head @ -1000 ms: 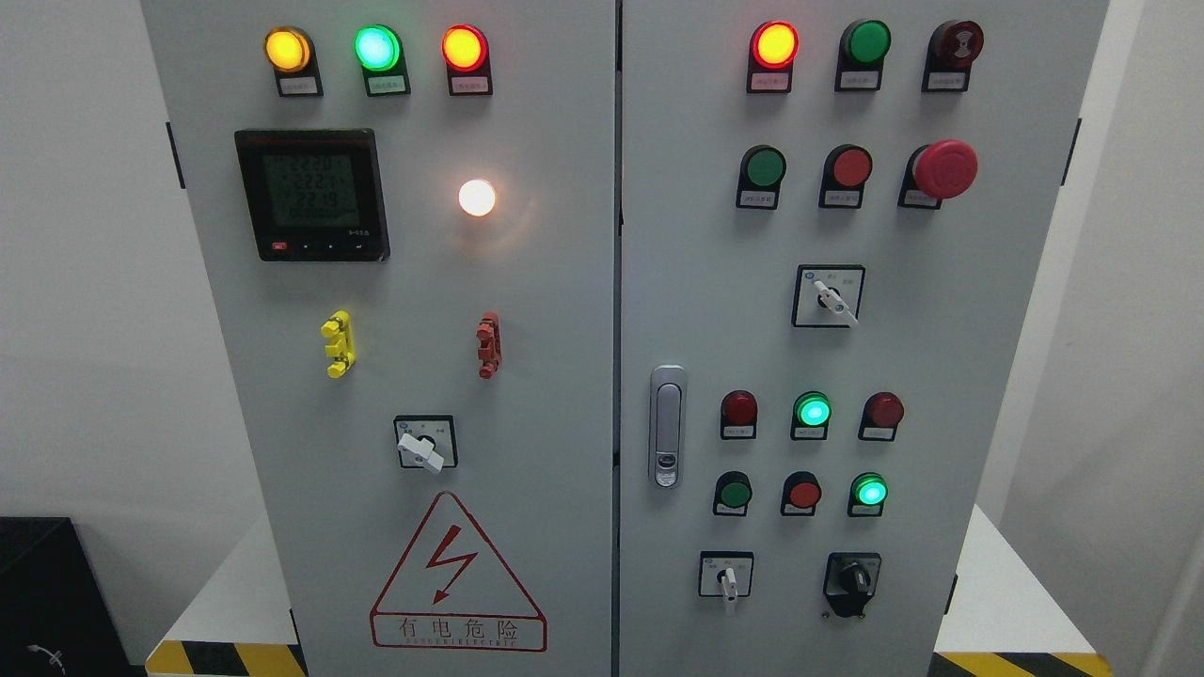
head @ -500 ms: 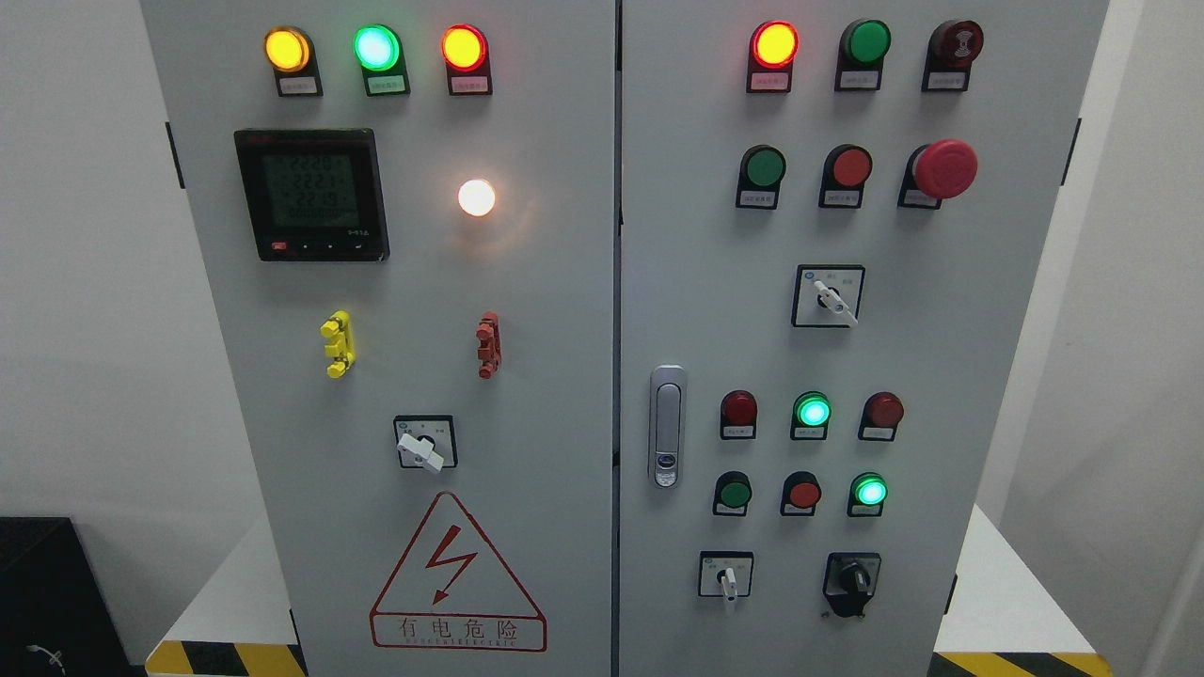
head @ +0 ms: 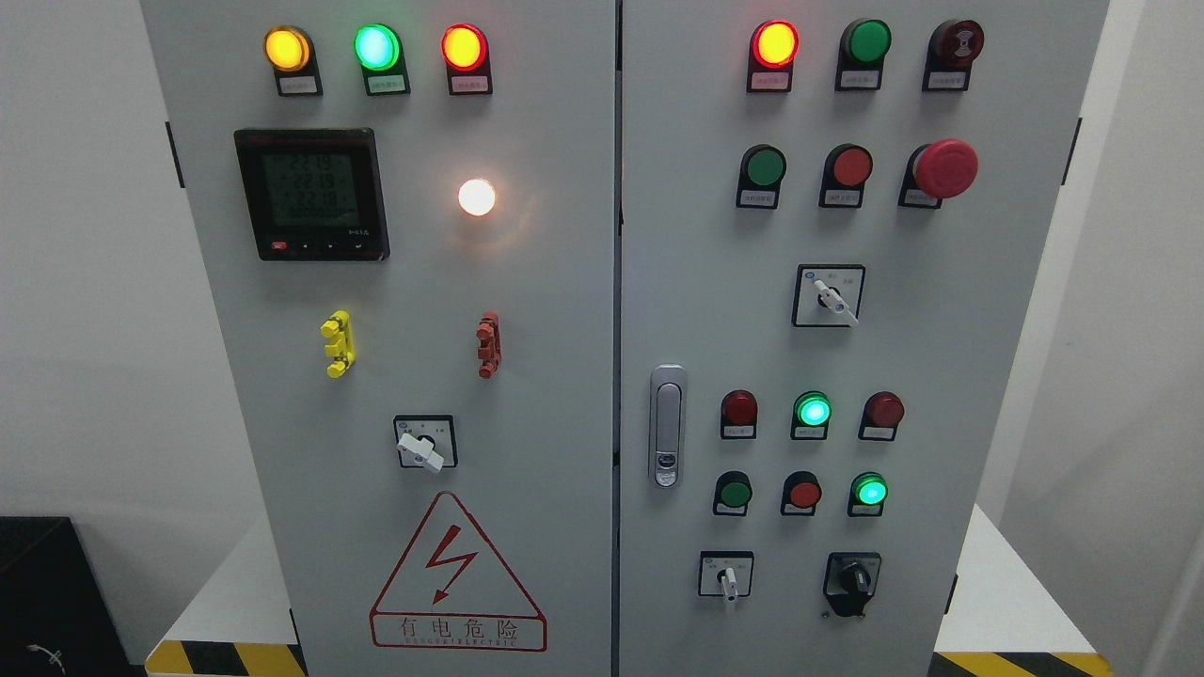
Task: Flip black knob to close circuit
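Head view, facing a grey two-door electrical cabinet (head: 564,310). Neither of my hands is in frame, so I cannot tell how open they are or whether they hold anything.

The black knob (head: 854,577) sits at the lower right of the right door, on a black plate, last item in the bottom row. Just left of it, apart, is a white-handled selector switch (head: 725,575) on a square plate. Above the knob: a lit green lamp (head: 870,491), with a red button (head: 803,493) and a dark green button (head: 733,491) beside it in the same row. Bare grey panel lies to the right of the knob up to the cabinet's right edge, and below it to the bottom of the frame; that side looks open for an approach. The door handle (head: 667,426) stands near the centre seam, well apart from the knob.

Higher on the right door: another selector switch (head: 829,295) and a red mushroom stop button (head: 944,168).

Left door: a digital meter (head: 311,194) with a lit display, digits too blurred to read; a lit white lamp (head: 477,196); a yellow clip (head: 338,343) and a red clip (head: 488,345); a third selector switch (head: 425,443).

Legible writing: the red warning triangle (head: 458,574) with a lightning bolt reads "有电危险"; the small line beneath is unreadable. Tags under the lamps are too small to read.

Yellow-black hazard tape (head: 226,658) marks the white base at both lower corners.
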Robot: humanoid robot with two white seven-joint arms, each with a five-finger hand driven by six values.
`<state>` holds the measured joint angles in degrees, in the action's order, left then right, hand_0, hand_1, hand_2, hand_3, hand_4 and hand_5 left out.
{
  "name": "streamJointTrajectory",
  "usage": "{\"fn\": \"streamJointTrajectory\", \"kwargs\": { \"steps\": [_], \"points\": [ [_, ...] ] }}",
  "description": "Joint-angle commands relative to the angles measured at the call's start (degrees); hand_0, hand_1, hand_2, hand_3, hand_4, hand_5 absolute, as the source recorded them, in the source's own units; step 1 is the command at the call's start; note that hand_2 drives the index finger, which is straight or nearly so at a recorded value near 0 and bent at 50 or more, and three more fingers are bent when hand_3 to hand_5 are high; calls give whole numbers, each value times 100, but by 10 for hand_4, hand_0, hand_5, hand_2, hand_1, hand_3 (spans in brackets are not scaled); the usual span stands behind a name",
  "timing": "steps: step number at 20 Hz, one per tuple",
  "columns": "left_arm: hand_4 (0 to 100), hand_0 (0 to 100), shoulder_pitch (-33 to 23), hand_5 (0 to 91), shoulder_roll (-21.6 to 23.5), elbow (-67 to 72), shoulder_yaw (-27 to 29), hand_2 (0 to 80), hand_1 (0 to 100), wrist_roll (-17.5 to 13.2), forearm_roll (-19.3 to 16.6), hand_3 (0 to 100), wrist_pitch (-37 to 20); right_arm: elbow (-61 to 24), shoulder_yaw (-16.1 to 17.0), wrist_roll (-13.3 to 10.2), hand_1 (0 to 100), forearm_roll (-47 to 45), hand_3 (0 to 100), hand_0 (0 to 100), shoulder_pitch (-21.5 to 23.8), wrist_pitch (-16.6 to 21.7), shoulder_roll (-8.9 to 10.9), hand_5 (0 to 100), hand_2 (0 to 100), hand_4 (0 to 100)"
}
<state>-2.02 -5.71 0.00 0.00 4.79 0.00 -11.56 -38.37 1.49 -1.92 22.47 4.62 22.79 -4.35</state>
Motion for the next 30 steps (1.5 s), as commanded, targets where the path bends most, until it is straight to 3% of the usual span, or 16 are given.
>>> {"fn": "streamJointTrajectory", "kwargs": {
  "steps": [1,9,17,24,30],
  "points": [
    [0,120,0,0,0,123,-114,0,556,-5,-123,0,5,-1654,229,-115,217,811,938,0,91,-81,-14,754,788,749],
    [0,120,0,0,0,123,-123,0,556,-5,-114,0,5,-3087,721,-89,196,1989,970,0,144,-196,-92,798,809,780],
    [0,120,0,0,0,123,-114,0,556,4,-123,0,-4,-4704,800,-63,189,2876,977,0,162,-872,-277,812,808,795],
    [0,120,0,0,0,123,-114,0,556,-5,-114,0,5,-5338,879,34,175,3088,978,0,109,-1162,-269,819,804,799],
    [0,120,0,0,0,123,-114,0,556,-5,-123,0,5,-5541,949,262,177,3422,977,0,-312,-1619,-225,818,804,799]
  ]
}}
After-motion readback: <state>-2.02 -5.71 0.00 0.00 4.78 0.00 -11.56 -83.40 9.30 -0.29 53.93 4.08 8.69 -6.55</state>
